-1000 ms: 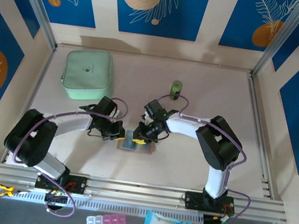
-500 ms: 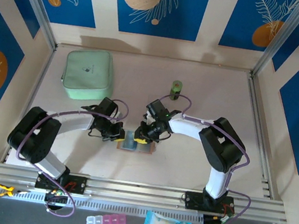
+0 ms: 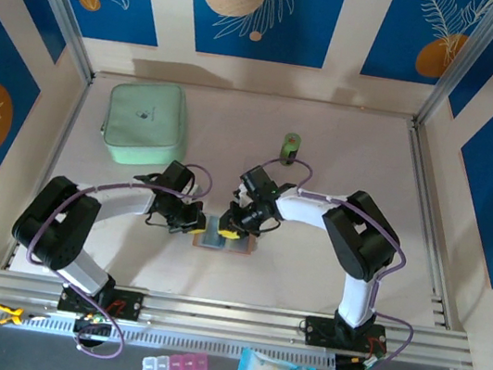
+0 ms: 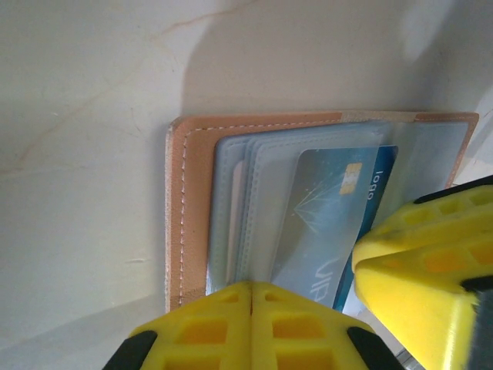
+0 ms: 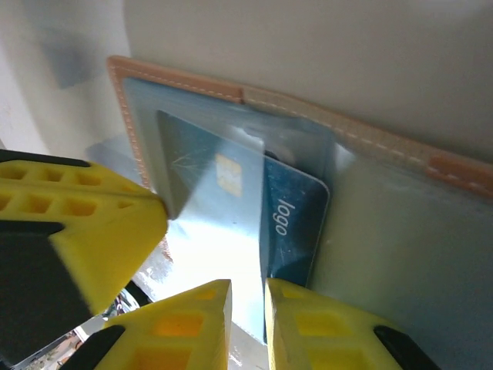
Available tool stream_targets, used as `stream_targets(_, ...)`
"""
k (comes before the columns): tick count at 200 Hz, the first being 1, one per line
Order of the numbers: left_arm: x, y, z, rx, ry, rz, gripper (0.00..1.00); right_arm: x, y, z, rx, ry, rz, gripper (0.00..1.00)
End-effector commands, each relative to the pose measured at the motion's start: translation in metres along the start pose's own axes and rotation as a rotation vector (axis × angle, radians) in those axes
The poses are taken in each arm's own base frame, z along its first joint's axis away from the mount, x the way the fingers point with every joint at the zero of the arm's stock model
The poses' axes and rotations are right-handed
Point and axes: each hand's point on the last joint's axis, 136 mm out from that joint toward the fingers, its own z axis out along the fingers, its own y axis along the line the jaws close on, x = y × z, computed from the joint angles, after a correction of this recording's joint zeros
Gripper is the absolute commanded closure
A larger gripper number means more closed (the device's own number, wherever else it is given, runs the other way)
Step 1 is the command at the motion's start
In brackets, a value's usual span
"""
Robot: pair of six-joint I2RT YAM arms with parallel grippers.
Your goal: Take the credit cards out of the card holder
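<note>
**Right fingers over a card, left fingers shut beside it**

The card holder (image 3: 239,245) lies open on the surface (image 3: 344,163) at centre frame, between both arms. The left fingers (image 4: 208,331) are shut and empty at its lower edge. The right fingers (image 5: 185,324), part open, are over the credit cards (image 5: 208,223), whose long axis runs down-frame toward them. The right wrist view reveals a darker card behind.

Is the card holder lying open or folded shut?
Open: the card holder lies spread, pockets up, a blue credit card showing inside.

Open tan card holder (image 4: 182,223), blue credit cards (image 4: 323,212) half-tucked inside.
</note>
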Motion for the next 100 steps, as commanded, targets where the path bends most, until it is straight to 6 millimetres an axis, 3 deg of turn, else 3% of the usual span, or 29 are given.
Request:
stream_targets(1, 0.008, 0.011, 0.004, -0.036, 0.027, 0.006, 0.93, 0.004, -0.005, 0.001, 0.035, 0.029, 0.017, 0.79)
stream_targets(100, 0.006, 0.004, -0.005, -0.029, 0.008, 0.018, 0.93, -0.007, -0.003, -0.016, 0.104, -0.007, -0.039, 0.79)
